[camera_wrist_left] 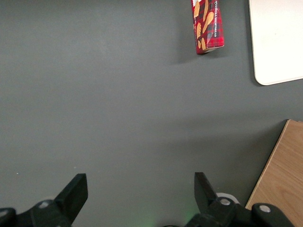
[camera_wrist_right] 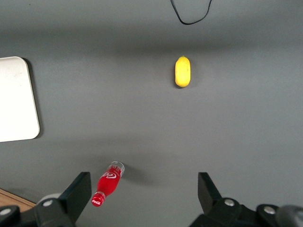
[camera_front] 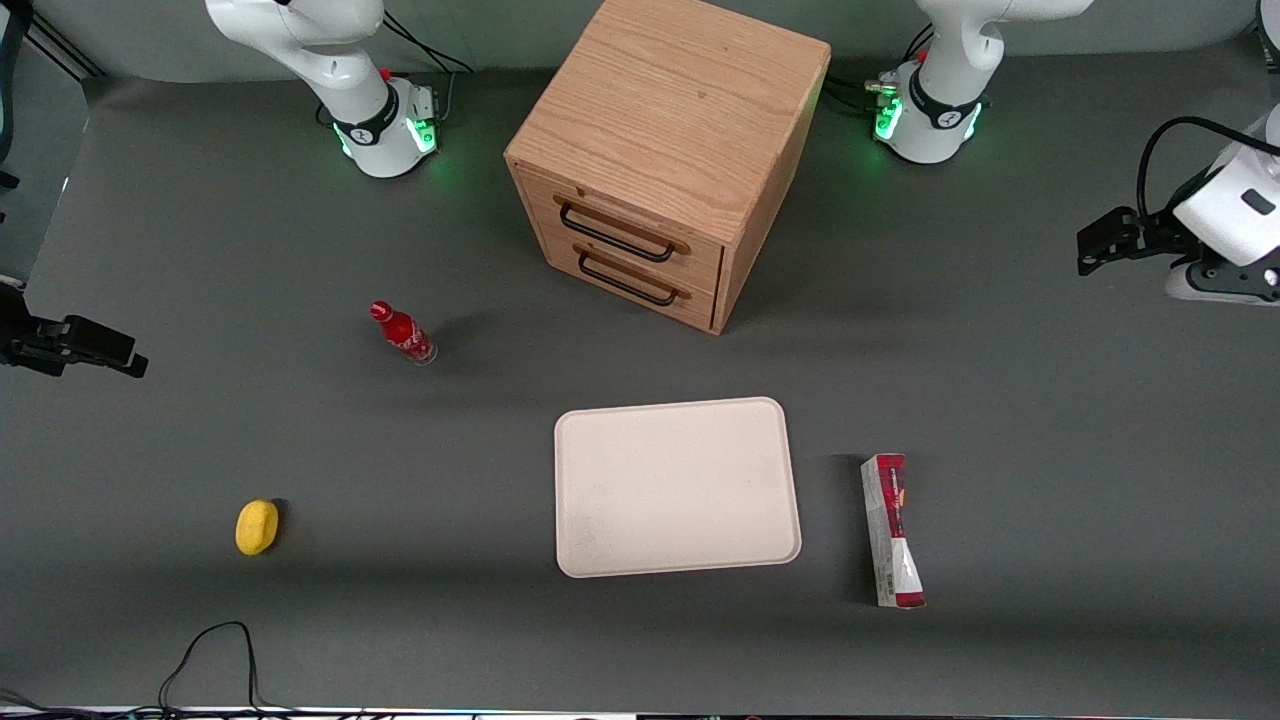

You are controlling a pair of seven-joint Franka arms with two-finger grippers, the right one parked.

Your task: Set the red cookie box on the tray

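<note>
The red cookie box (camera_front: 892, 530), a long red and white carton, lies flat on the grey table beside the tray (camera_front: 676, 487), toward the working arm's end. The tray is cream-white and holds nothing. My left gripper (camera_front: 1088, 252) hangs above the table at the working arm's end, farther from the front camera than the box and well apart from it. In the left wrist view the gripper (camera_wrist_left: 139, 182) is open and empty over bare table, with one end of the box (camera_wrist_left: 207, 26) and a corner of the tray (camera_wrist_left: 277, 42) ahead of it.
A wooden drawer cabinet (camera_front: 665, 160) with two handles stands farther from the front camera than the tray; its edge shows in the left wrist view (camera_wrist_left: 281, 175). A small red bottle (camera_front: 403, 334) and a yellow lemon-like thing (camera_front: 257, 527) sit toward the parked arm's end. A black cable (camera_front: 215, 660) loops at the front edge.
</note>
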